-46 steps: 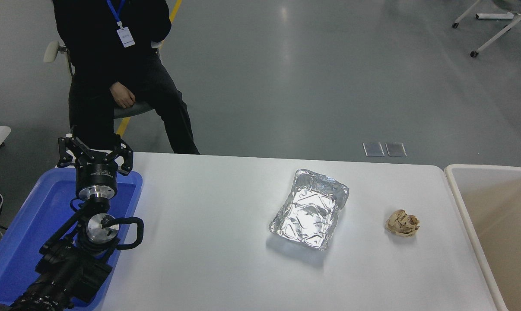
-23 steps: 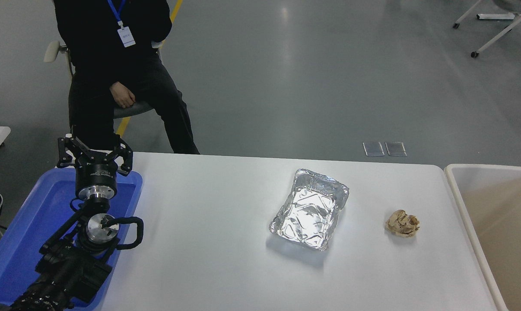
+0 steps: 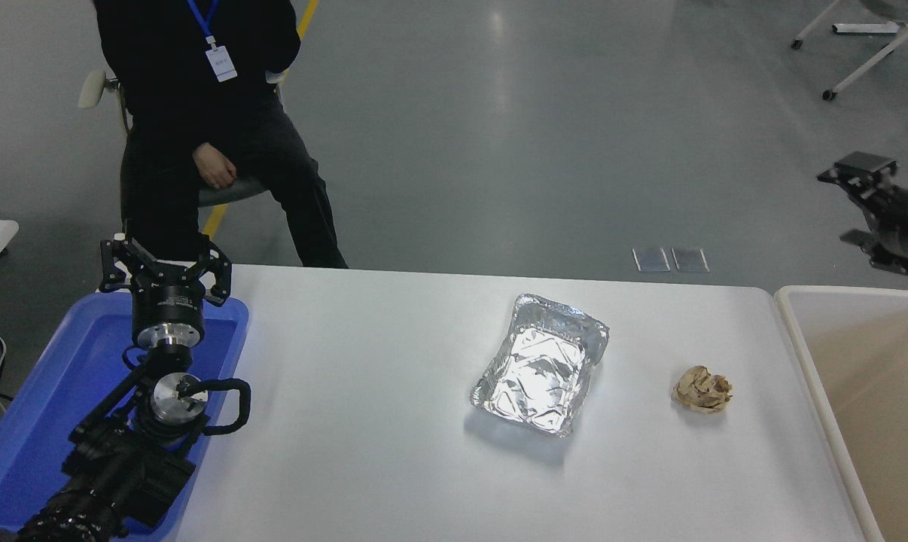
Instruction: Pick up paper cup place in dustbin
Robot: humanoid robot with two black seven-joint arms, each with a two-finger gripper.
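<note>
The paper cup is not in view anywhere on the table or in the part of the dustbin that shows. The dustbin [image 3: 799, 331] is a large beige-white bin at the table's right end, cut off by the picture's right edge. My right gripper [image 3: 849, 205] comes in from the right edge, raised above and beyond the bin's far rim, open and empty. My left gripper [image 3: 165, 265] is parked open over the blue tray at the lower left.
A blue tray [image 3: 40, 421] lies at the left under the left arm. A foil tray [image 3: 540, 363] sits mid-table. A crumpled brown paper ball [image 3: 701, 388] lies between it and the bin. A person [image 3: 198, 128] sits at the far left.
My right gripper has risen from low over the dustbin at the right edge to well above the bin's far rim, and shows more fully. The left arm and the table's objects have not moved.
</note>
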